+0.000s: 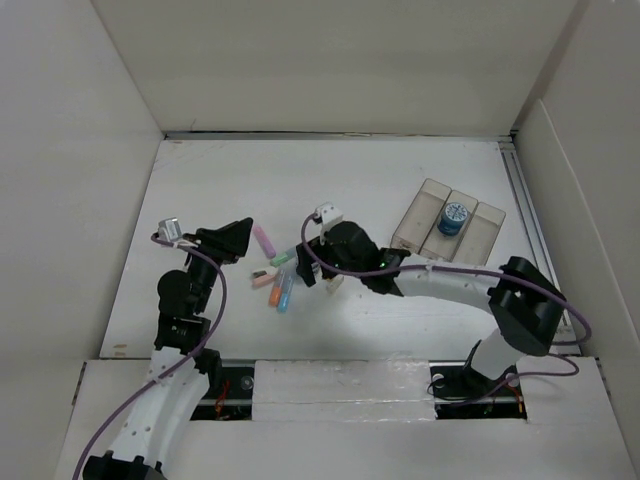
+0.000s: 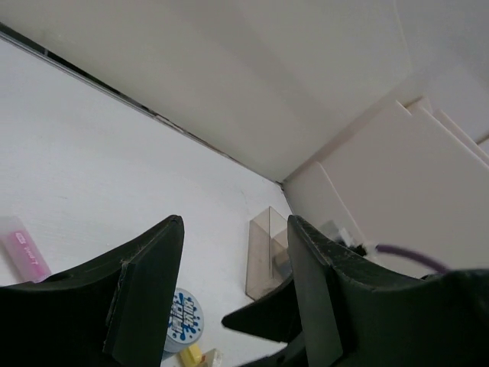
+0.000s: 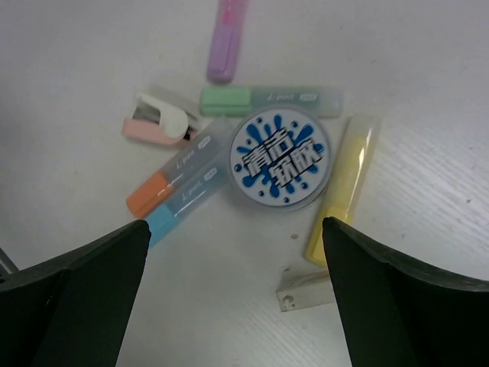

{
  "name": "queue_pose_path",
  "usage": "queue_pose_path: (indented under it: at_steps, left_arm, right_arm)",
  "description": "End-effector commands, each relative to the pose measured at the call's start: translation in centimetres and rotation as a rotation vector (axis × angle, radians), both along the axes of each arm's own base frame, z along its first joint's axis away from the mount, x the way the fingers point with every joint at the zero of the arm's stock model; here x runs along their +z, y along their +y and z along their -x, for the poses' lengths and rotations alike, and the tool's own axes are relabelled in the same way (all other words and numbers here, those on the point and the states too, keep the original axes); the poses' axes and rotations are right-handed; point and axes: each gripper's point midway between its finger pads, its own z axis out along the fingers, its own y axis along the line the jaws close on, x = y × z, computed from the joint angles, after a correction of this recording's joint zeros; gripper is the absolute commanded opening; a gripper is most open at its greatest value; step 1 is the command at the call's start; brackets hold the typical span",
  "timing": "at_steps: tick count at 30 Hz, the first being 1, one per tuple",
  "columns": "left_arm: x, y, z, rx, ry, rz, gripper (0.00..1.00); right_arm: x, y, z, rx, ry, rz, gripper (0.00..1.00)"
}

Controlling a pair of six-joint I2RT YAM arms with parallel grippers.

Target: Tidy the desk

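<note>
Our right gripper [image 3: 235,225] hangs spread wide above the clutter, jaws well apart, nothing between them and touching nothing. Directly below it is a round tub [image 3: 280,159] with a blue and white lid. The desk [image 1: 330,170] fills the whole floor of the walled workspace, a flat white top with a rail on its right edge. It is fixed and rigid, so we judge there is nowhere to take hold of it; what we grip is the loose stuff lying on it. Its smooth matte face will probably let small plastic pieces skid if we nudge them sideways, so a straight descent seems safest. The tub looks light and stiff, best pinched across its round wall. A green highlighter [image 3: 267,100] touches it above, a yellow highlighter [image 3: 344,187] lies just beside it, and an orange highlighter [image 3: 177,177] and a blue highlighter [image 3: 183,208] press in on the other side, so there is little room for the fingers. The left gripper [image 1: 240,240] is also parted and empty, raised near the same pile. The tray [image 1: 478,238] sits well apart with another tub [image 1: 452,218] in its middle compartment.
</note>
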Motion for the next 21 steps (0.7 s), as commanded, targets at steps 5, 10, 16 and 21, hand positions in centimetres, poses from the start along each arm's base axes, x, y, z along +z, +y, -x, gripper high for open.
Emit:
queue_pose_path:
  at_steps: [5,10,16,21]
  left_arm:
    - [1.1,1.5,-0.5,0.093,-0.003,0.009,0.52]
    - [1.4,1.4,-0.5,0.088,-0.025,-0.009,0.53]
    - [1.4,0.8,-0.6,0.057,-0.018,-0.019,0.53]
    - [1.5,0.6,-0.4,0.040,-0.021,-0.019,0.53]
  right_arm:
    - [-1.0,2.2,-0.6,0.014,-0.035,0.066,1.00]
    - [-3.8,1.5,-2.7,-0.075,-0.031,0.209,1.00]
    - [-4.2,3.1,-4.4,-0.118,-0.065,0.219,0.96]
    - [-3.0,3.7,-5.4,-0.165,-0.080,0.176,0.64]
